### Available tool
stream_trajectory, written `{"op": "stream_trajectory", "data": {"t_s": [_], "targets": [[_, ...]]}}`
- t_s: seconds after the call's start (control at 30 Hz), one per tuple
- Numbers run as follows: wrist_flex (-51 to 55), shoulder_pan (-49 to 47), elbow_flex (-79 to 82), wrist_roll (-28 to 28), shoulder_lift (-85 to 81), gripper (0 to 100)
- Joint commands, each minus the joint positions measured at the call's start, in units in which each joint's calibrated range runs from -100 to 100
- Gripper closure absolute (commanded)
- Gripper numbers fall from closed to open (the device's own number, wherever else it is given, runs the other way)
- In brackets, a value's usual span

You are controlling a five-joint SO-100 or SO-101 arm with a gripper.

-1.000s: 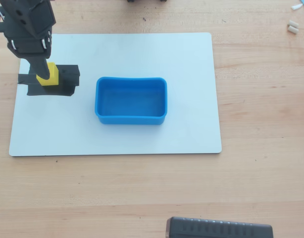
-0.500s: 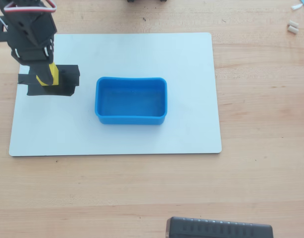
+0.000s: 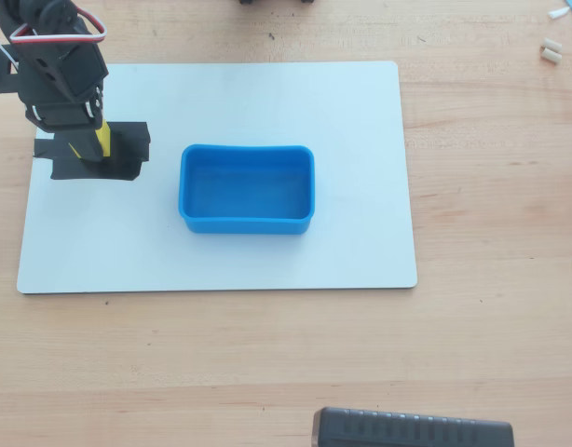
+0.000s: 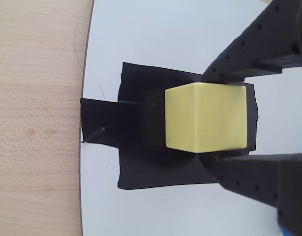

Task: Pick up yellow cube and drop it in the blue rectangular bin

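Pale wooden surface [image 3: 491,307] fills the overhead view, with a white board [image 3: 360,102] laid across its middle. On the board's left part sits a patch of black tape [image 3: 128,154], and the black arm [image 3: 58,70] reaches down over it from the upper left of the frame. The blue rectangular bin [image 3: 247,224] stands empty near the centre of the board, well apart from the tape, to its right. A dark object [image 3: 412,430] shows at the bottom edge, and small pale bits [image 3: 550,51] lie at the upper right. In the wrist view the gripper [image 4: 208,116] is closed narrowly on the yellow cube [image 4: 205,118], one black finger [image 4: 254,46] pressing its upper face and the other its lower face, over the black tape [image 4: 136,162]
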Motion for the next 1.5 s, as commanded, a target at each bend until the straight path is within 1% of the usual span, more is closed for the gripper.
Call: {"op": "stream_trajectory", "data": {"t_s": [0.0,0.2,0.4,0.53,0.87,0.97,1.1,1.13,1.2,1.23,1.33,1.47], "targets": [[2.86,-0.51,-5.97,-1.27,-0.87,91],[13.43,-3.42,-16.97,-5.52,-1.62,91],[22.1,-10.71,-26.52,-10.26,-3.38,91],[22.18,-17.4,-24.61,-13.28,-5.98,91],[21.11,-33.01,-25.15,-20.51,-5.24,91],[20.45,-34.21,-24.34,-21.34,-5.15,91],[20.12,-32.93,-22.7,-21.39,-5.98,91],[20.12,-32.41,-22.43,-21.39,-6.26,88],[20.12,-31.81,-21.43,-21.34,-6.91,79],[20.12,-31.64,-20.7,-21.39,-7.38,77],[20.12,-31.3,-18.61,-21.34,-8.86,75],[20.12,-30.87,-15.7,-21.34,-14.34,75]]}}
